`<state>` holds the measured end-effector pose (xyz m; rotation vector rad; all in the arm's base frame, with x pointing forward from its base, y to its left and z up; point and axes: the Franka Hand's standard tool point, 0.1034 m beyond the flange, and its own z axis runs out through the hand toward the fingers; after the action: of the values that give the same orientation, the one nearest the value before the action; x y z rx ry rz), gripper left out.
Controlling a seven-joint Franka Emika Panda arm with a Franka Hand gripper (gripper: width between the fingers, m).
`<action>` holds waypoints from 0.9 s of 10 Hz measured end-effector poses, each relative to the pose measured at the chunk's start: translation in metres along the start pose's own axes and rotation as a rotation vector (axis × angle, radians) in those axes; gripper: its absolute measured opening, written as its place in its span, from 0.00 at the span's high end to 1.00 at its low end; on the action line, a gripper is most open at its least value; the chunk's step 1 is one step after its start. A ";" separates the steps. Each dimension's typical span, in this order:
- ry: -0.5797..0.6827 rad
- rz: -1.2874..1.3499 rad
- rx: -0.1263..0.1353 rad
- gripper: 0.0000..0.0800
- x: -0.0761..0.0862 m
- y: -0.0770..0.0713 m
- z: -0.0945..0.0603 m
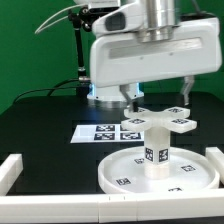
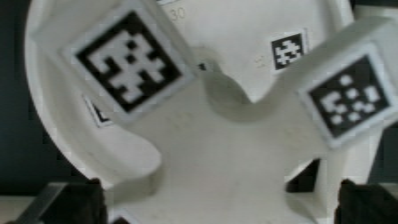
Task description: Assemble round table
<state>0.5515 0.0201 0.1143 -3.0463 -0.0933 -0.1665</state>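
Note:
The large rimmed round disc (image 1: 125, 172) lies flat at the front of the black table. The short cylindrical leg (image 1: 156, 150) stands upright in its middle. The cross-shaped foot piece (image 1: 158, 122) sits on top of the leg. My gripper (image 1: 156, 98) hangs just above and behind the foot piece, with its fingers spread wide. In the wrist view the foot piece (image 2: 214, 120) fills the picture, and one of its arms reaches between my dark fingertips (image 2: 71, 202). White plastic shows between the fingers, so the jaws are open and straddle the foot piece.
The marker board (image 1: 97, 131) lies flat behind the disc. White border rails stand at the front left (image 1: 10, 172) and front right (image 1: 216, 160). A green wall and a dark stand are at the back.

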 end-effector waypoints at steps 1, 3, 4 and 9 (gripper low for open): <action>-0.002 -0.045 -0.001 0.19 -0.001 0.005 0.003; 0.001 -0.083 0.001 0.19 0.000 -0.003 0.002; 0.002 -0.088 0.002 0.19 0.001 -0.004 0.001; 0.000 -0.409 -0.031 0.19 0.005 -0.004 -0.002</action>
<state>0.5561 0.0240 0.1172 -3.0161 -0.7195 -0.1953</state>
